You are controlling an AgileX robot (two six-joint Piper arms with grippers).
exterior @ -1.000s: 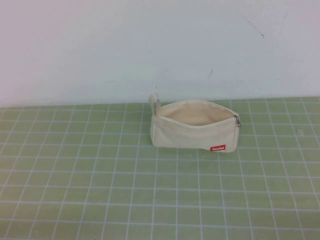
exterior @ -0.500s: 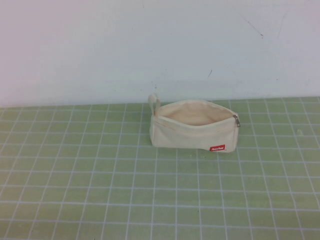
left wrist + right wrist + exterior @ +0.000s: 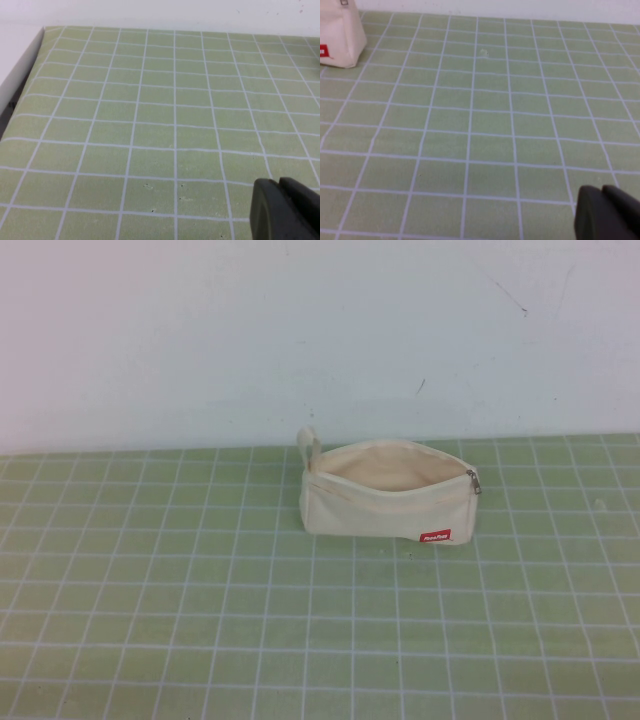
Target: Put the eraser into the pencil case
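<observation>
The pencil case (image 3: 388, 503) lies on the green gridded mat (image 3: 200, 620), close to the white wall (image 3: 300, 330), its zip drawn back and its mouth gaping upward. It is a cream canvas pouch with a red tag (image 3: 435, 536) low on its front, a metal zipper pull (image 3: 474, 480) at one end and a loop (image 3: 311, 448) at the other. The eraser shows in no view — whether it lies inside the pouch cannot be told.

Neither arm appears from above. The left gripper (image 3: 287, 210) hangs low over bare mat, well apart from the pouch; the right gripper (image 3: 607, 212) likewise, with the pouch's corner in the far distance. Each shows only a dark fingertip mass, and both claws are closed.

Judged step: either the start or the finish — both arms parked. If the eraser remains outside, the next move calls for locating it first.
</observation>
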